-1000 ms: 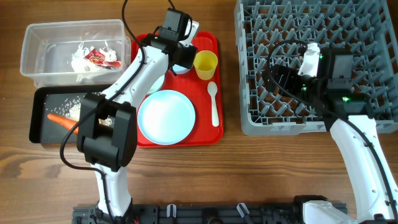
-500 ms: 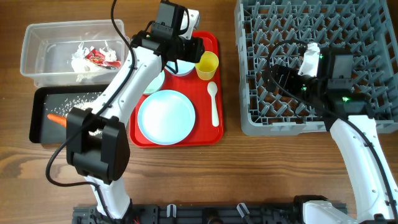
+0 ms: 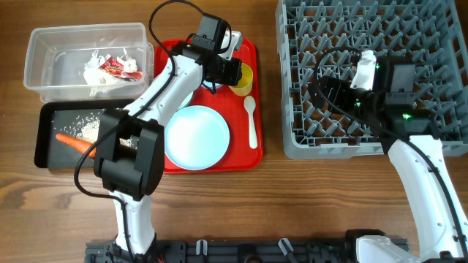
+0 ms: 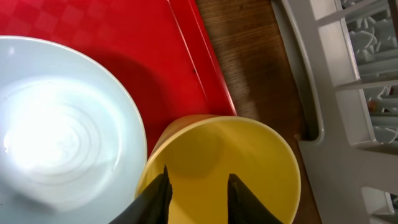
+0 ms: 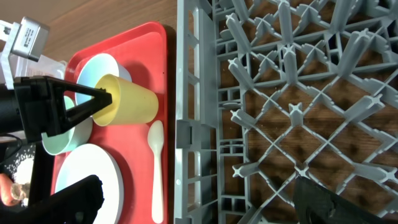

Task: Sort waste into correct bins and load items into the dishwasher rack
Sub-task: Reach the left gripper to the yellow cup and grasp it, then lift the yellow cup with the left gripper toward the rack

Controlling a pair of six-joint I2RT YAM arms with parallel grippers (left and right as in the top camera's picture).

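The small yellow cup [image 3: 245,76] stands upright on the red serving tray [image 3: 248,157], next to the light-blue bowl [image 5: 99,65]. My left gripper [image 3: 234,71] is at the cup's rim with its jaws a little apart. In the left wrist view one finger [image 4: 163,186] lies at the cup's [image 4: 249,155] left rim and the other over its inside. The light-blue plate [image 3: 196,137], white spoon [image 3: 251,120] and pale-mint bowl [image 5: 59,137] lie on the tray. My right gripper [image 3: 333,97] hangs wide open and empty over the grey rack [image 3: 365,144].
The clear tub [image 3: 44,66] at far left holds the red wrapper [image 3: 117,67] and white tissue [image 3: 95,69]. The black tray [image 3: 44,139] in front of it holds the carrot [image 3: 72,140] and rice [image 3: 88,128]. The rack's wall [image 5: 193,93] runs close beside the red tray.
My left gripper has moved from over the bowls to the right, to the yellow cup's rim. The cup has shifted slightly; the right arm has not moved.
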